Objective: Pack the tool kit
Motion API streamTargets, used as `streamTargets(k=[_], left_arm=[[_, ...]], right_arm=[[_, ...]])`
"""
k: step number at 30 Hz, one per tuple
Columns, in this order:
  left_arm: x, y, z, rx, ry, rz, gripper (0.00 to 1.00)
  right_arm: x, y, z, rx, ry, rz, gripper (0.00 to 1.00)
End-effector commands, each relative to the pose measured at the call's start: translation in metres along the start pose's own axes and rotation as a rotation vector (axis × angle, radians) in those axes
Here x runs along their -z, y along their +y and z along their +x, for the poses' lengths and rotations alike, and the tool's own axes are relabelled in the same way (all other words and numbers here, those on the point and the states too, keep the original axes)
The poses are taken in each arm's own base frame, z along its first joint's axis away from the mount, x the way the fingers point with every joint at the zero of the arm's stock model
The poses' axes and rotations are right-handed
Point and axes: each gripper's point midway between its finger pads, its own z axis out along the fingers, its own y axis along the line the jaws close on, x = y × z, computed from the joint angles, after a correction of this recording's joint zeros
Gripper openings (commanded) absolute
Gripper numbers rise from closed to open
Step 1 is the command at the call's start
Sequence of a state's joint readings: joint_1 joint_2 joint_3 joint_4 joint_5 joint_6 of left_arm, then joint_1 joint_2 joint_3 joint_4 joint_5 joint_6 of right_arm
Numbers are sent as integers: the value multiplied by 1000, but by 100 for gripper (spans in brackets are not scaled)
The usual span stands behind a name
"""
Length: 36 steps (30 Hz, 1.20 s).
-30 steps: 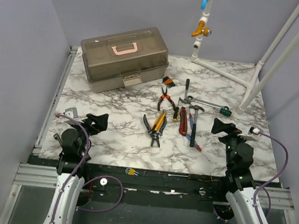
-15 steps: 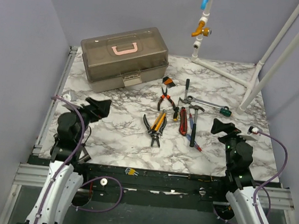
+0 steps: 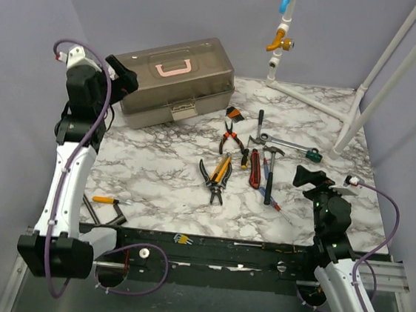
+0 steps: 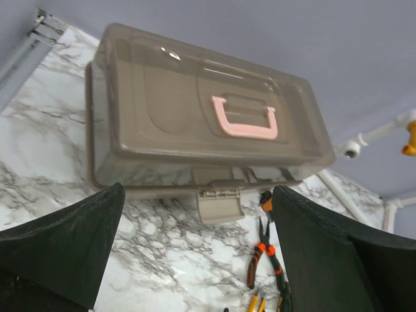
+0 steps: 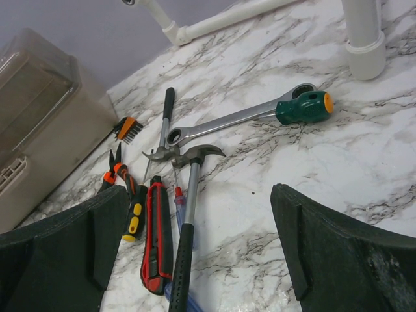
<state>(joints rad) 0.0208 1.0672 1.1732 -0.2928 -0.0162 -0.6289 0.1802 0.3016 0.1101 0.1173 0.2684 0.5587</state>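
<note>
Left fingers (image 4: 71,240): spread to full width, nothing held; high beside the toolbox's left end, still moving.
Left gripper (image 3: 122,78): raised at the left end of the toolbox (image 3: 172,81), aimed across its front face; probably on its way to the lid.
Latch (image 4: 220,203): beige flap at the middle of the toolbox front wall, folded down; lid shut.
Pink handle (image 4: 244,117): flat on the middle of the toolbox lid, untouched.
Right fingers (image 5: 338,253): spread to full width, nothing held.
Right gripper (image 3: 311,178): low, well to the front-right of the toolbox, facing the loose tools; probably waiting for the lid.
Tools: hammer (image 5: 188,195), red knife (image 5: 156,237) and ratchet wrench (image 5: 260,116) clustered on the marble table (image 3: 161,173) to the front-right of the toolbox; orange brush (image 4: 265,260) nearest its front-right corner.
Stray item: orange-handled tool (image 3: 106,200) well in front of the toolbox's left end, apart from the cluster.
Progress: judged at the start; nothing packed, toolbox unopened.
Next move: left gripper on toward the toolbox's back-left corner, then lifting of the lid.
Risk: toolbox sliding backward under a push on the lid, with no second grip holding it.
</note>
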Motion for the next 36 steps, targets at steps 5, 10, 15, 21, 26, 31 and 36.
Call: streamTargets(k=[5, 10, 15, 21, 26, 31, 36], left_arm=[[-48, 13, -43, -146, 66, -134, 99], [-89, 22, -54, -211, 100, -183, 98], [-130, 36, -61, -198, 127, -186, 98], [-175, 41, -72, -194, 85, -169, 99], [-201, 46, -78, -178, 46, -125, 99], [-231, 45, -84, -140, 19, -79, 99], [-262, 56, -88, -143, -6, -73, 99]], right_arm=[[0, 2, 0, -1, 0, -6, 100], [0, 2, 0, -1, 1, -8, 100], [0, 2, 0, 0, 2, -9, 100], [-1, 3, 1, 3, 7, -12, 100], [-2, 3, 2, 4, 10, -9, 100], [-3, 3, 3, 4, 11, -11, 100], [-3, 4, 3, 6, 13, -14, 100]])
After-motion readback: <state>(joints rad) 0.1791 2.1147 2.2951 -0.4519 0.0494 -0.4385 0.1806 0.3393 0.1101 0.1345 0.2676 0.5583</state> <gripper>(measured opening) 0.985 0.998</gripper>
